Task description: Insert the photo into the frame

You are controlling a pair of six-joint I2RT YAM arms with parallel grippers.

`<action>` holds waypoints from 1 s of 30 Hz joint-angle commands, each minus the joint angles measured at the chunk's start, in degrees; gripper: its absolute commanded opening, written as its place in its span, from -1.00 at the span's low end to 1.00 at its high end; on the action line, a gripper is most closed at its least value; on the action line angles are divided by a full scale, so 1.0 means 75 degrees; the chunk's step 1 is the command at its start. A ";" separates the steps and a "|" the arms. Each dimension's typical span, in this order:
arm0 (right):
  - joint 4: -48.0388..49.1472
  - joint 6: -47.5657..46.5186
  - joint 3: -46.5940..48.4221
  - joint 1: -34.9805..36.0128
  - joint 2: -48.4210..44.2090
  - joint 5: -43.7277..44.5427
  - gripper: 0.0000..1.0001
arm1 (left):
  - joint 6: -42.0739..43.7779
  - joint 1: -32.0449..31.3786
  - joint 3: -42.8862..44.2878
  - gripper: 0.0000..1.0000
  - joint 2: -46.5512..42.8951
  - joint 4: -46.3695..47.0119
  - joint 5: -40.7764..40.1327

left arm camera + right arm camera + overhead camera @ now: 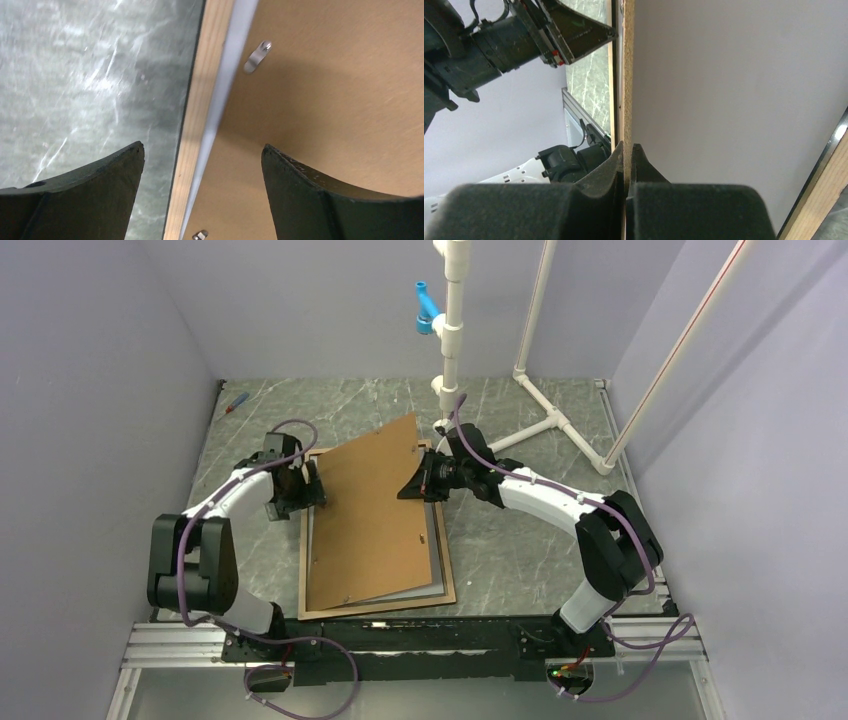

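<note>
The frame (375,609) lies flat on the table, light wood face up. A white sheet, the photo's plain reverse (438,552), lies inside it; its picture side is hidden. My right gripper (415,486) is shut on the right edge of the brown backing board (370,510) and holds it tilted and skewed over the frame. In the right wrist view the fingers (616,162) pinch the board's edge (628,75), with the white sheet (734,100) beside it. My left gripper (318,490) is open over the frame's left rail (192,145), next to the white strip (227,75) and board (325,100).
A white PVC pipe stand (455,340) with a blue clamp (428,315) rises just behind the frame. A red and blue pen (236,402) lies at the back left. Walls close in the left, back and right sides. Metal tabs (257,56) sit on the board.
</note>
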 commanded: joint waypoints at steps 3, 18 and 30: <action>-0.0664 -0.1082 -0.0002 0.0098 -0.0100 -0.0142 -1.00 | 0.0337 0.0025 0.0463 0.79 0.0735 0.0843 0.0646; -0.1023 -0.1641 -0.0274 0.0086 -0.0479 0.0214 -1.00 | 0.0989 -0.0137 0.0906 0.74 0.1483 0.1388 0.2110; -0.0515 -0.1794 -0.0769 0.0086 -0.0507 -0.0001 -0.99 | 0.0873 -0.0261 0.0331 0.79 0.0734 0.2067 0.2996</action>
